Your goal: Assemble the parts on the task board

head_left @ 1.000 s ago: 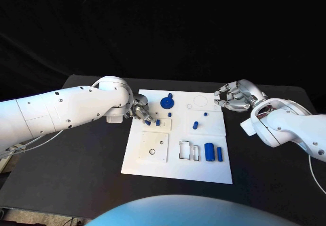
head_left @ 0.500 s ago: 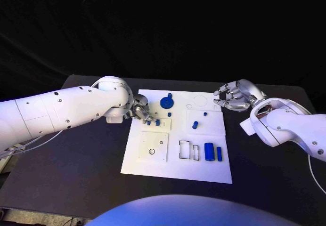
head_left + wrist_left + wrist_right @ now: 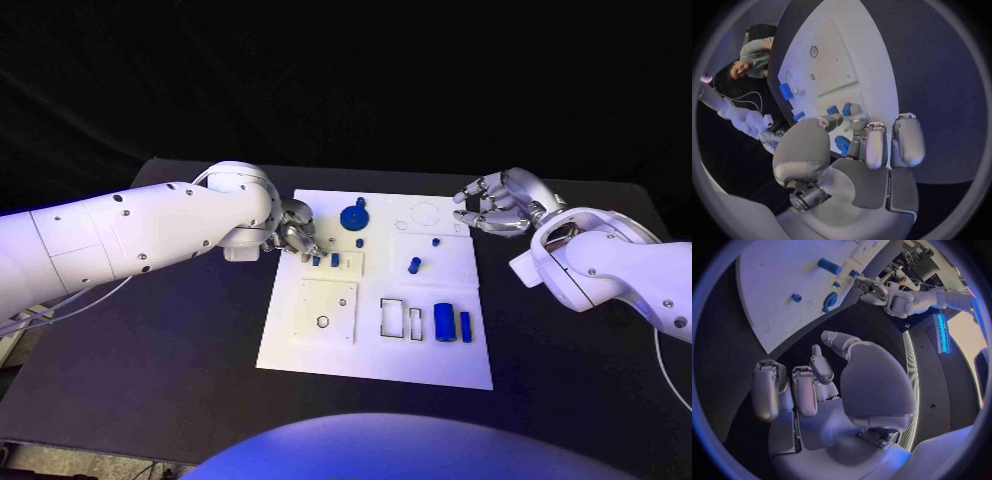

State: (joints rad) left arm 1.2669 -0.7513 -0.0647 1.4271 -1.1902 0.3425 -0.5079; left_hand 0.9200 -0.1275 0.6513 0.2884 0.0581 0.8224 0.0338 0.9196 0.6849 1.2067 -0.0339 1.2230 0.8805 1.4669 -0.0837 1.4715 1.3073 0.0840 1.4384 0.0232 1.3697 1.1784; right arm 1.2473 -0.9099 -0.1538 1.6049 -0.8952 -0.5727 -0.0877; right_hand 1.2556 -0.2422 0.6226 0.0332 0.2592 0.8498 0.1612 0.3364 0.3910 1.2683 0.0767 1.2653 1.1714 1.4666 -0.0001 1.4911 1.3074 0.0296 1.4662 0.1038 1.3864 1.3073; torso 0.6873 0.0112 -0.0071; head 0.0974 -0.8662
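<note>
Roughly seven blue parts (image 3: 444, 322) on one task board (image 3: 375, 355), right hand (image 3: 495, 205) fingers curled empty.

Looks like a robotics lab / test setup, def not a home. A matte black rectangular table (image 3: 173, 340) is set against a pitch-black backdrop, w/ nothing domestic around. A flat white plastic task board (image 3: 378, 355) w/ cut-out recesses and outlined slots is laid in the middle, and small blue plastic parts (image 3: 444, 322) are stood in it, bench-test style. A thin white cable (image 3: 58, 310) is seen trailing off the table's left side. In the right wrist view, a room is glimpsed past the table edge: a lit blue vertical strip (image 3: 944, 325) and dark equipment-ish clutter, too blurred to be ID'd.
</note>
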